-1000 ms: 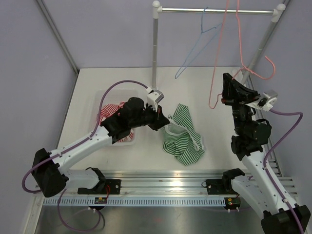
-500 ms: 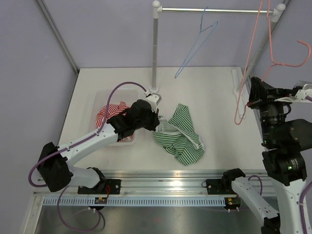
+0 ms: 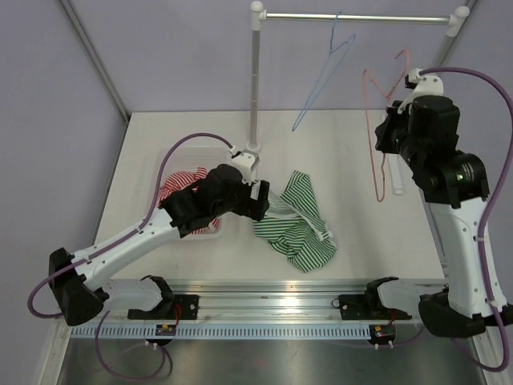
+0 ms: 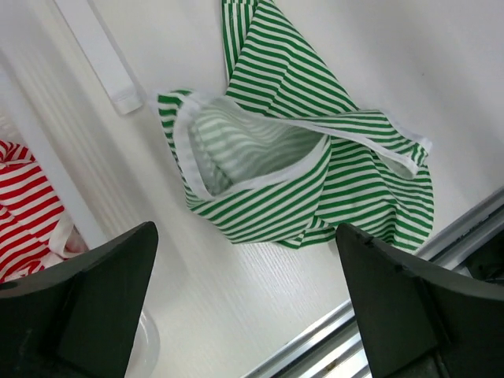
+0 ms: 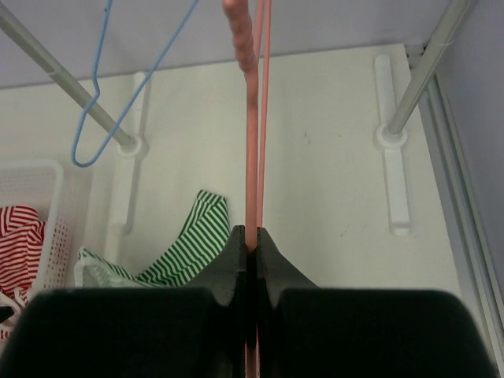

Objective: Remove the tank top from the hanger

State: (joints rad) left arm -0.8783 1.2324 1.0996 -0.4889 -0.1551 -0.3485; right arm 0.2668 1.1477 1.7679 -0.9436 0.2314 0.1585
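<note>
The green-and-white striped tank top (image 3: 296, 220) lies crumpled on the white table, free of any hanger; it also shows in the left wrist view (image 4: 299, 157) and the right wrist view (image 5: 185, 236). My left gripper (image 3: 260, 200) hovers well above its left edge, jaws wide open (image 4: 244, 232) with nothing between them. High at the right, my right gripper (image 3: 390, 135) is shut (image 5: 252, 234) on the wire of a bare pink hanger (image 3: 375, 144), which hangs down from it below the rail; the same hanger (image 5: 252, 118) rises straight from the jaws in the wrist view.
A blue hanger (image 3: 325, 72) hangs on the rack's rail (image 3: 353, 17). The rack's post (image 3: 255, 80) stands behind my left arm. A white basket (image 3: 164, 164) holding a red-striped garment (image 3: 180, 188) sits left of the tank top. A metal rail runs along the near edge.
My left gripper has opened and let go of the tank top, which now lies loose. My right arm has swung the pink hanger round and slightly down.
</note>
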